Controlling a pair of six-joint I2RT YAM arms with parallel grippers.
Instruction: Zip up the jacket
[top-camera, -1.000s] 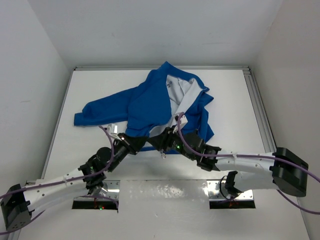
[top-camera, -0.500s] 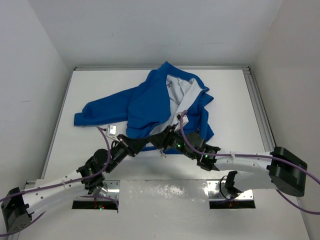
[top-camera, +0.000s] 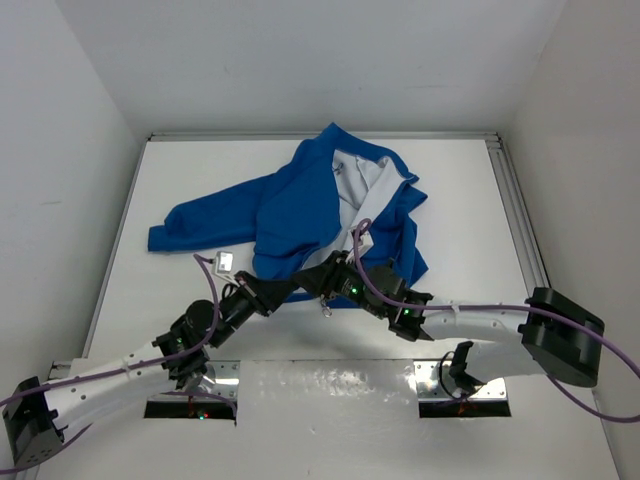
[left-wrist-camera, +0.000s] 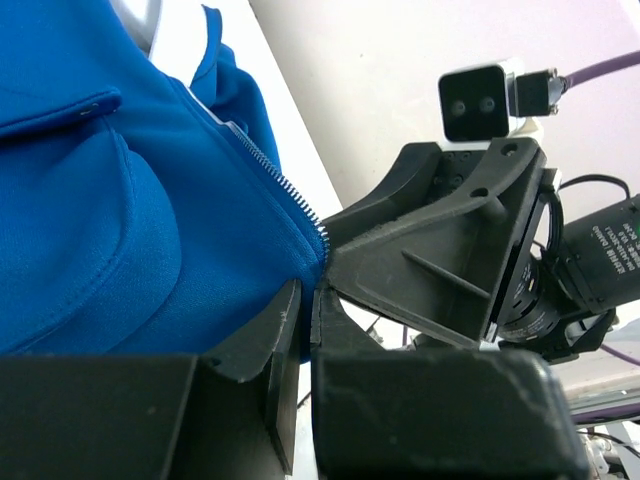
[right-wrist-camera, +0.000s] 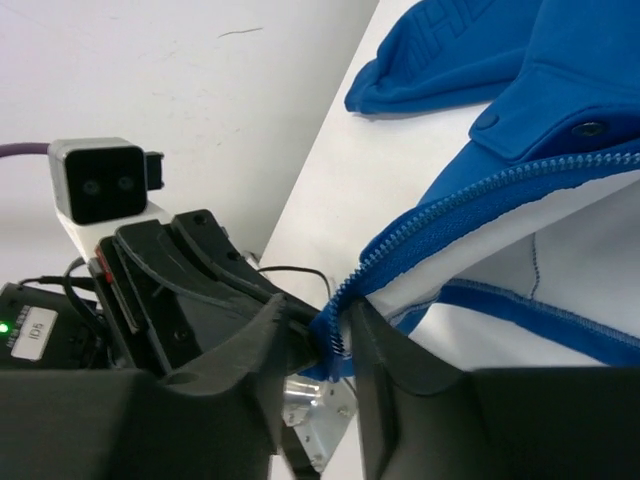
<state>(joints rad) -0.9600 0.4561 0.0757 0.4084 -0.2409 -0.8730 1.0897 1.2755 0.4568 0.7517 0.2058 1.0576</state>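
Here the jacket (top-camera: 300, 205) lies open on the white counter (top-camera: 460, 200), its long axis running from the hem by the arms to the collar at the far side (leaning slightly rightward), one sleeve (top-camera: 200, 225) flung out left. The left pincer (left-wrist-camera: 305, 300) is clenched on the blue hem edge at the foot of one zipper row (left-wrist-camera: 270, 165). Just beside it, the right pincer (right-wrist-camera: 337, 335) grips the foot of the other row.

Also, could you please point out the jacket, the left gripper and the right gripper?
jacket (top-camera: 295, 205): top external view, on its blue body fabric.
left gripper (left-wrist-camera: 305, 305): left wrist view, midway between its fingertips.
right gripper (right-wrist-camera: 332, 335): right wrist view, midway between its fingertips.
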